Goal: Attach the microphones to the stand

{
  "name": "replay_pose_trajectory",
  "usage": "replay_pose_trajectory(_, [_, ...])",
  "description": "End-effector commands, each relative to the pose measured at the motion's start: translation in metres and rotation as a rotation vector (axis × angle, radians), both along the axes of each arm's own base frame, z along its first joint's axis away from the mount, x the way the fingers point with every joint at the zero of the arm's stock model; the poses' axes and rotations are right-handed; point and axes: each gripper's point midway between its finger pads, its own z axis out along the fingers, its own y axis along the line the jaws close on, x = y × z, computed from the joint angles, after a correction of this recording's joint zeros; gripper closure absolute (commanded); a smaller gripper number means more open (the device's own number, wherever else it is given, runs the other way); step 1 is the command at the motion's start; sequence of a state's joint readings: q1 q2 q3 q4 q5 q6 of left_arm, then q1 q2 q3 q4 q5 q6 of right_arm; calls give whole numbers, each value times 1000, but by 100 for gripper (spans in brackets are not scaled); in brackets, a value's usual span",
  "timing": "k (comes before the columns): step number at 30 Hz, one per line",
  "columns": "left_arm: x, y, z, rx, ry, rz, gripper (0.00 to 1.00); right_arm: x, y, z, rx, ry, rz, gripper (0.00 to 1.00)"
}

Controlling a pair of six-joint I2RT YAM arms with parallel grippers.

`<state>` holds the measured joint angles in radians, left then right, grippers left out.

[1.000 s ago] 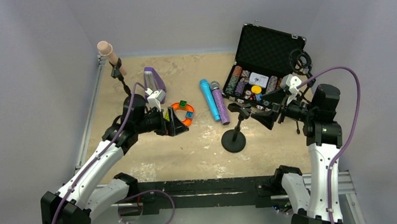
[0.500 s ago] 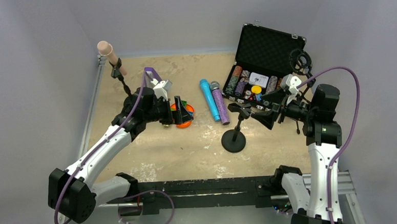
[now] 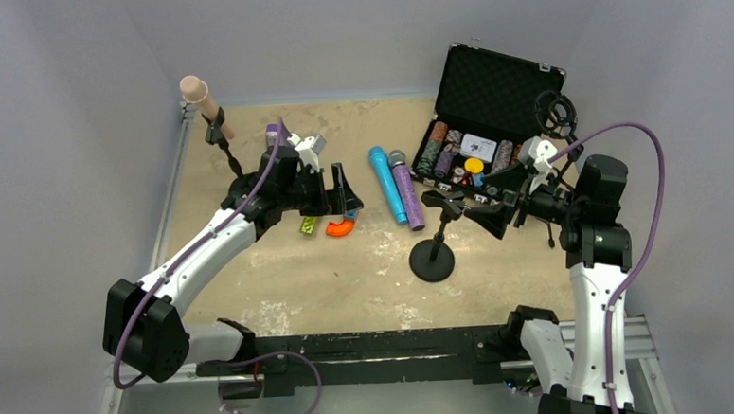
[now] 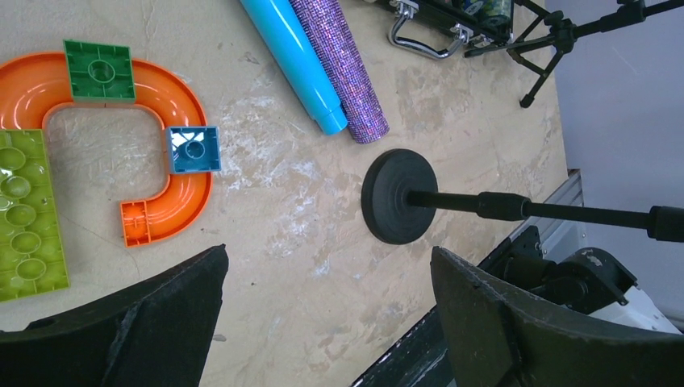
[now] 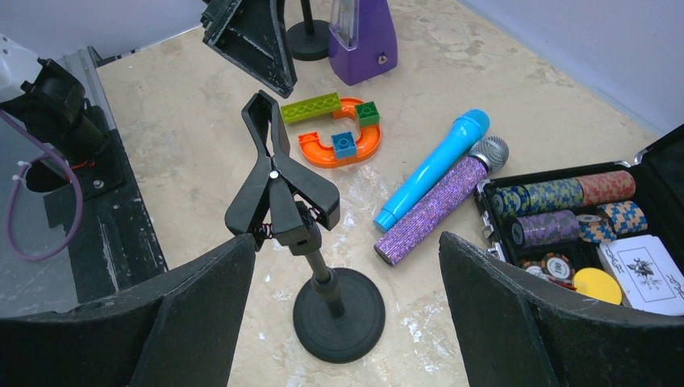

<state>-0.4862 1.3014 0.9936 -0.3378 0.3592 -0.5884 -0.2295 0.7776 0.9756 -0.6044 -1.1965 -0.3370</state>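
The light blue stick microphone (image 3: 384, 182) and the glittery purple silver-headed microphone (image 3: 406, 195) lie touching at 11 o'clock of the black round-based clip stand (image 3: 432, 258) — both awaiting pick-up, I judge — with the left gripper (image 3: 344, 199) at their 9 o'clock and the right gripper (image 3: 492, 199) at the stand's 3 o'clock, both wide open and empty, so next 1 barrel needs grasping.

Left arm reaches toward frame centre, left pincer (image 3: 347, 197) spread wide, empty; right arm folded upright at right edge, right pincer (image 3: 481, 199) likewise spread.
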Motion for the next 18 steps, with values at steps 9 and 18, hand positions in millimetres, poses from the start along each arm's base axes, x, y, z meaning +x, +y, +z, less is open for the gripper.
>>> replay_pose_trajectory(9, [30, -17, 10, 74, 5, 60, 1, 4, -1, 2, -1, -20, 0, 13])
replay_pose_trajectory(18, [62, -31, 4, 136, -7, 88, 1, 5, -2, 0, 1, -10, -3, 13])
